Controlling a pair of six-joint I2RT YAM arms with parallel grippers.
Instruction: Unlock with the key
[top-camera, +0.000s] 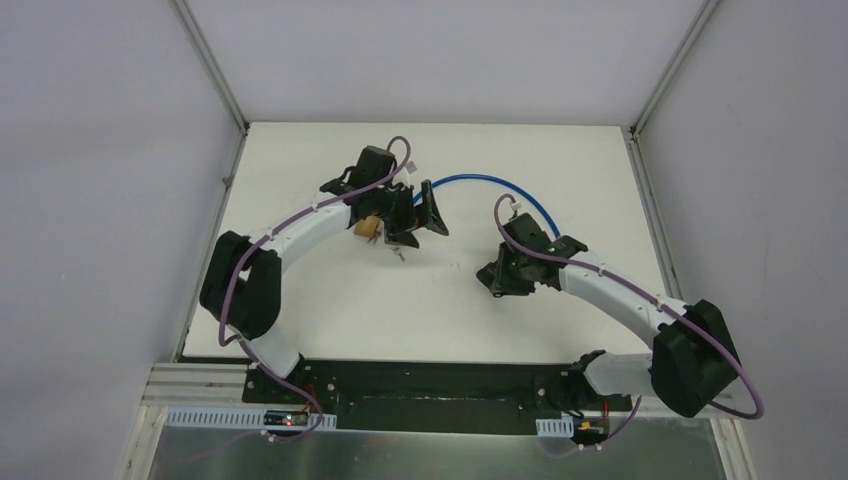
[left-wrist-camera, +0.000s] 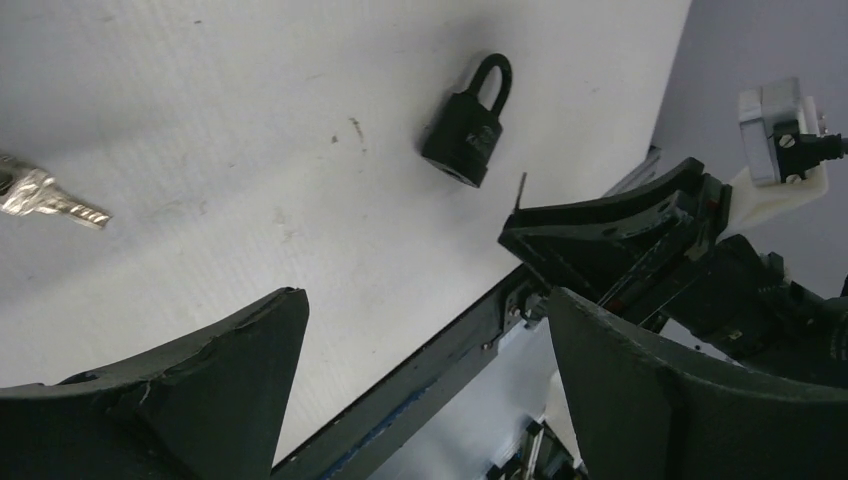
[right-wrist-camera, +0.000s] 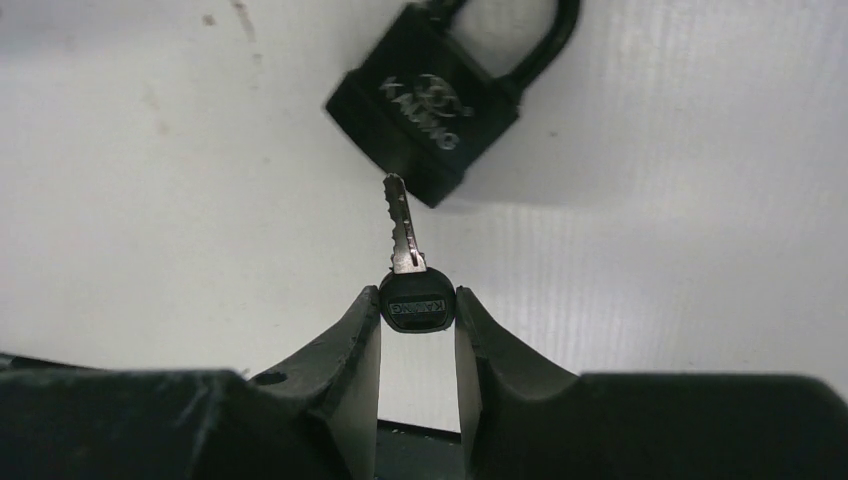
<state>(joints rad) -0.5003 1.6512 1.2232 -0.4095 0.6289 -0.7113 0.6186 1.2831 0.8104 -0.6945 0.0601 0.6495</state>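
Note:
A black padlock (right-wrist-camera: 430, 105) lies on the white table, shackle pointing away; it also shows in the left wrist view (left-wrist-camera: 468, 125). My right gripper (right-wrist-camera: 418, 300) is shut on the black head of a silver key (right-wrist-camera: 404, 230). The key's blade points at the padlock's bottom face, its tip at or just short of it. In the top view the right gripper (top-camera: 497, 278) covers the padlock. My left gripper (left-wrist-camera: 425, 295) is open and empty, held above the table at the back left (top-camera: 415, 222), apart from the padlock.
A brass padlock (top-camera: 368, 228) sits under the left wrist, with a loose silver key (top-camera: 398, 252) beside it, also seen in the left wrist view (left-wrist-camera: 50, 200). A blue cable (top-camera: 500, 185) arcs across the back of the table (top-camera: 300, 300).

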